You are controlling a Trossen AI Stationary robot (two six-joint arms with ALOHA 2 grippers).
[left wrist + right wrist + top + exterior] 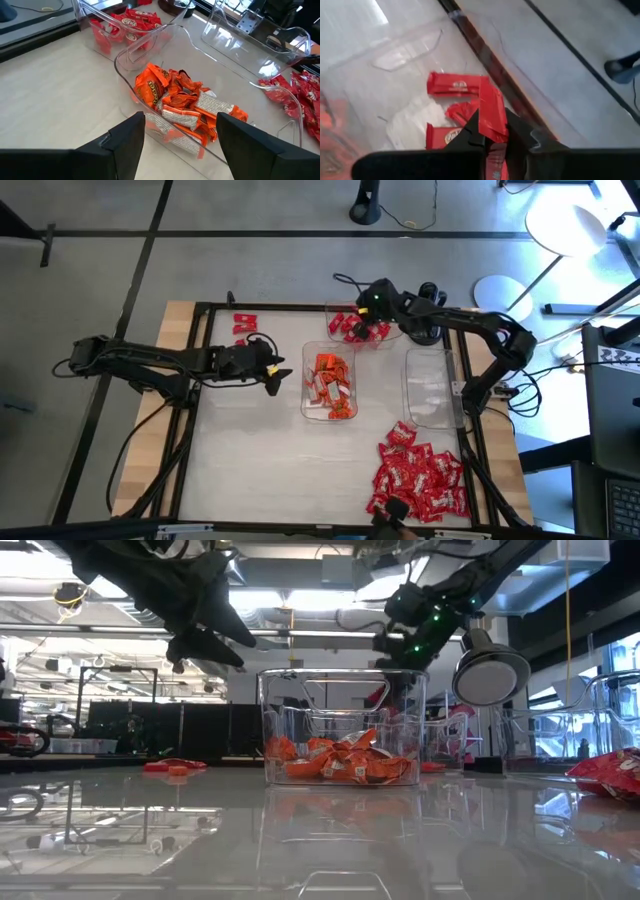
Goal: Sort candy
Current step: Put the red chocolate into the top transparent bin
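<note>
One red wrapped candy (492, 112) sits pinched between the right gripper's (372, 308) closed fingers, right over the far tray (334, 315) where other red bars (352, 328) with white marks already lie, so I read this as the drop step for that piece: the jaws need to part while it hangs inside the tray walls. Orange candy (330, 385) fills the middle tray (307, 408), and the left gripper (275, 372) hovers just beside it, fingers (127, 140) spread apart and holding nothing, looking as if its own delivery is done. Plenty remains, I'd judge: a big red pile (420, 480) waits at the near right corner, and a few stray reds (243, 323) lie at the far left of the table. A third clear tray (432, 388) stands bare between the pile and the right arm. Underneath, a glossy pale tabletop (260, 460) in a black frame mirrors everything; beyond it, a workshop with ceiling lights, benches and a round lamp (492, 678).
</note>
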